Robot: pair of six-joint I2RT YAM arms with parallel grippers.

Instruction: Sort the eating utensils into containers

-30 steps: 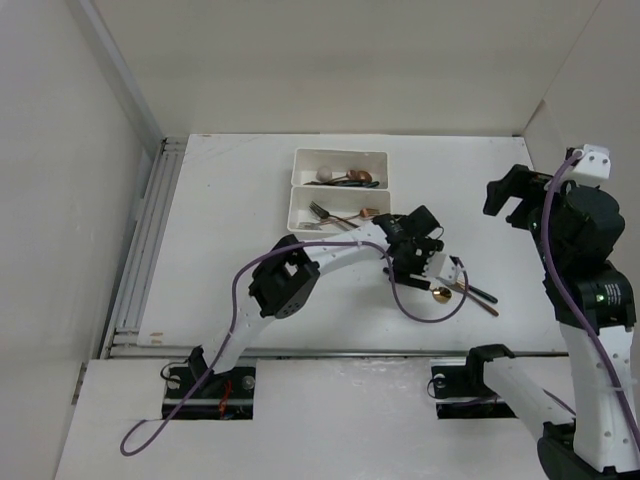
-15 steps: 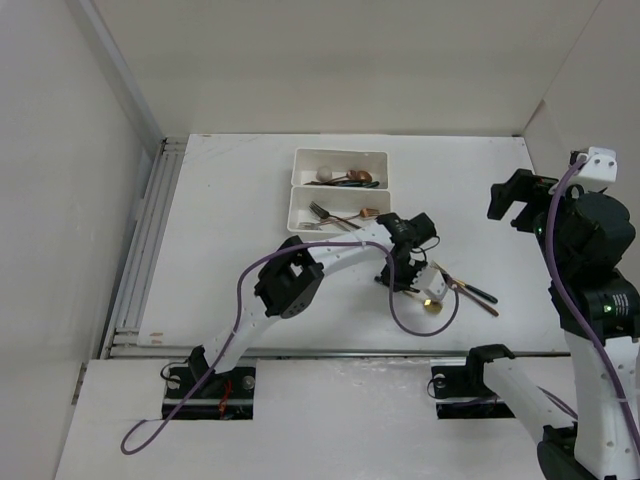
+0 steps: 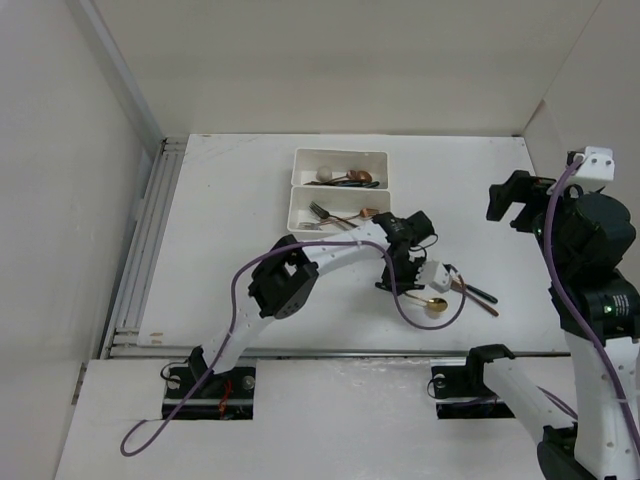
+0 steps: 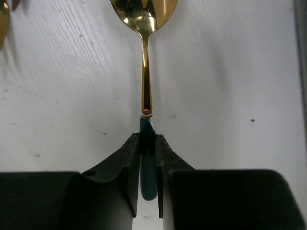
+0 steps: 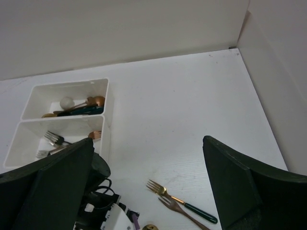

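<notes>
My left gripper is shut on the dark green handle of a gold spoon, whose bowl points away over the white table. From above, that gripper sits just right of the containers, with the spoon bowl at its near right. The two joined white trays are the far one, holding spoons, and the near one, holding forks. A gold fork with a green handle and a copper fork lie side by side on the table. My right gripper hangs open high above them.
A purple cable loops along the left arm and round the spoon. White walls close in the table at the back and on the right. A railed edge runs down the left side.
My left gripper has closed on the spoon's green handle and shifted slightly left. The right arm has barely moved, still open.
</notes>
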